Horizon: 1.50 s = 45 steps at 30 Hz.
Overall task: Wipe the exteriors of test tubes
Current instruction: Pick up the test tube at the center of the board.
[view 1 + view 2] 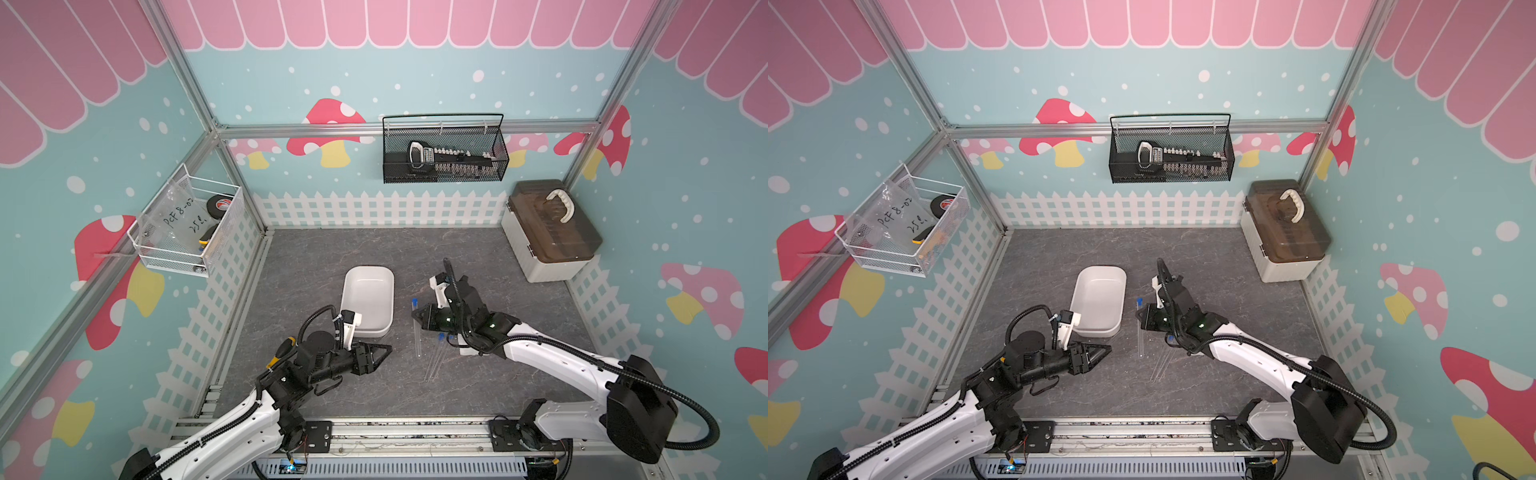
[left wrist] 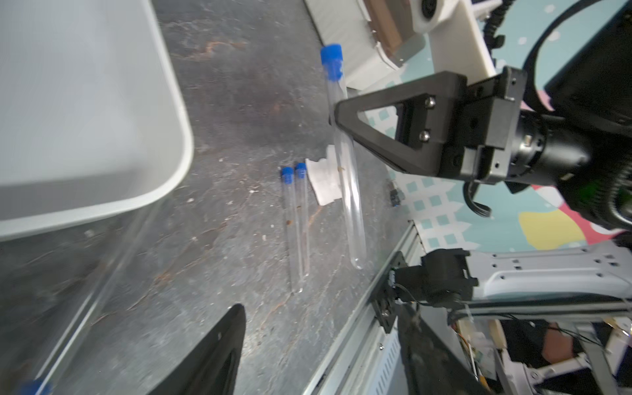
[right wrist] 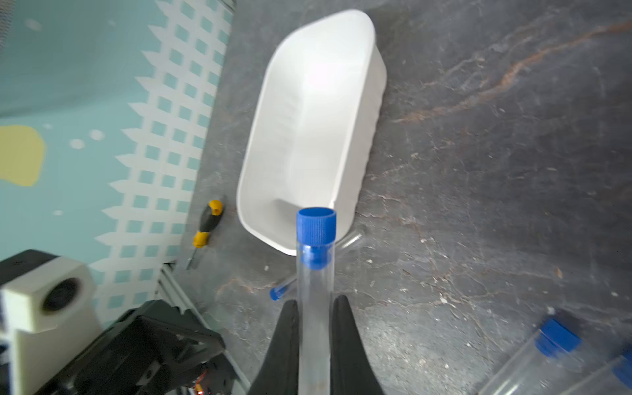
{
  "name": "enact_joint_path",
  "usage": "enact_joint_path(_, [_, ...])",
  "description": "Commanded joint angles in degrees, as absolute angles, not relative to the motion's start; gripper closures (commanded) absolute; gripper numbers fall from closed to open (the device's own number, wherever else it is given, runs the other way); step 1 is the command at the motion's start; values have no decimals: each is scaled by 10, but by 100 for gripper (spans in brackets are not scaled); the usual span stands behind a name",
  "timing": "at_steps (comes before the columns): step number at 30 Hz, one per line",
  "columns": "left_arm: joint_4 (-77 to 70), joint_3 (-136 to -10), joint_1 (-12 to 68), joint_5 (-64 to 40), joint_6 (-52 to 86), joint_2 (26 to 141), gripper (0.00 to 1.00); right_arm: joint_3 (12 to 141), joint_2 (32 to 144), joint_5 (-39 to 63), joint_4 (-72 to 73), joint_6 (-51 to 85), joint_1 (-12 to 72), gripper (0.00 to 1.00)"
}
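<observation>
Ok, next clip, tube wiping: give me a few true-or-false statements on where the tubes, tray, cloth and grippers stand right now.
1. The right gripper is shut on a test tube. True.
2. That tube is missing its cap. False: its blue cap is on.
3. The white tray holds two tubes. False: nothing lies in it; two other test tubes lie side by side on the table.
4. The left gripper holds the white cloth. False: its jaws are open with nothing between them, and the cloth lies on the table.
5. A screwdriver lies on the table, outside the tray. True.
</observation>
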<state>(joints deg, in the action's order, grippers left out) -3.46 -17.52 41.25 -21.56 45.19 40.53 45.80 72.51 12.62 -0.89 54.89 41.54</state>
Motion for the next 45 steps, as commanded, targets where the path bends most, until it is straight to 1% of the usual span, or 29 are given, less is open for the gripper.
enact_joint_path(1, [-187, -184, 410, -301, 458, 449, 26, 444, 699, 204, 99, 583, 391, 90])
enact_joint_path(6, [-332, -205, 411, -368, 491, 551, 25, 417, 692, 262, 244, 646, 360, 90])
enact_joint_path(11, [-469, -220, 412, -386, 530, 618, 25, 412, 718, 310, 365, 705, 353, 90])
enact_joint_path(14, [-497, -232, 413, -389, 534, 639, 25, 408, 732, 326, 429, 733, 352, 90])
enact_joint_path(19, [-529, -245, 412, -402, 540, 674, 29, 398, 747, 347, 511, 770, 352, 90])
enact_joint_path(24, [-582, -240, 406, -392, 565, 689, 41, 379, 738, 359, 540, 780, 350, 90])
enact_joint_path(28, [-582, -243, 404, -397, 566, 692, 46, 376, 728, 380, 547, 777, 349, 90])
enact_joint_path(32, [-580, -246, 400, -403, 570, 696, 54, 368, 713, 388, 545, 776, 344, 90])
enact_joint_path(36, [-584, -249, 399, -412, 582, 707, 67, 358, 705, 388, 545, 776, 335, 90])
enact_joint_path(40, [-584, -259, 399, -421, 588, 720, 77, 358, 706, 398, 544, 771, 335, 90])
enact_joint_path(43, [-582, -266, 400, -420, 592, 728, 82, 355, 708, 400, 543, 768, 335, 89])
enact_joint_path(45, [-565, -269, 399, -413, 590, 729, 83, 357, 707, 400, 530, 760, 335, 88])
